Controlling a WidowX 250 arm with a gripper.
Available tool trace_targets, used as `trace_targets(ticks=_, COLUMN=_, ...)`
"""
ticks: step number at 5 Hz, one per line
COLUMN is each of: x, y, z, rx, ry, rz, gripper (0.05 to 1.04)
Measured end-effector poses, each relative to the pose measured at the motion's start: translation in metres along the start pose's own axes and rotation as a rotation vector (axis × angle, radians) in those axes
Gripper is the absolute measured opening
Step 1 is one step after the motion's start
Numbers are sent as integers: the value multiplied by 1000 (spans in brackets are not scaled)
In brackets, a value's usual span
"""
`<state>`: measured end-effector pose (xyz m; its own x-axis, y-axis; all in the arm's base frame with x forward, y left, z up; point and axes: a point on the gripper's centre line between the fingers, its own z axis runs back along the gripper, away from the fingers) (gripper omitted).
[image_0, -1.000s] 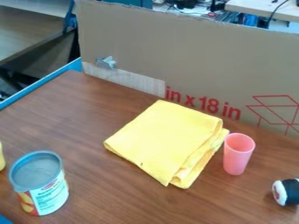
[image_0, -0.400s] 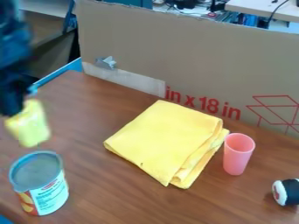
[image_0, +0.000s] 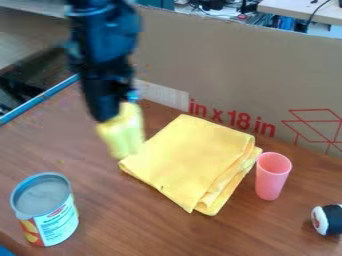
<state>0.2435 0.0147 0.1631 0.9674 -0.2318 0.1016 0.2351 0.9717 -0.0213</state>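
A yellow object (image_0: 123, 134), blurred in outline, is pinched at its upper end by the gripper (image_0: 113, 114). It is located at the left corner of the folded yellow cloth (image_0: 190, 160); contact with the cloth cannot be determined. The cloth is laid on the brown table (image_0: 160, 230). An upright pink cup (image_0: 272, 177) is positioned just beside the cloth's right side. An upright can (image_0: 50, 220) is positioned at the lower left. The table is backed by a cardboard panel (image_0: 220, 60).

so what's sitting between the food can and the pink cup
A folded yellow cloth lies between the can and the pink cup, much nearer the cup, with brown tabletop between cloth and can, as the camera view shows.
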Motion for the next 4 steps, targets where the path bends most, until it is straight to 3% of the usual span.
trace_targets(ticks=1, x=33, y=-40, z=-27, rx=-89, ry=9, rz=-171, gripper=106)
trace_targets(ticks=2, x=59, y=-84, z=-58, rx=-142, ry=81, rz=-256, gripper=106)
trace_targets(ticks=3, x=69, y=-126, z=-68, rx=-148, ry=119, rz=-303, gripper=106)
trace_targets(ticks=4, x=64, y=-146, z=-69, rx=-119, ry=184, rz=-360, gripper=106)
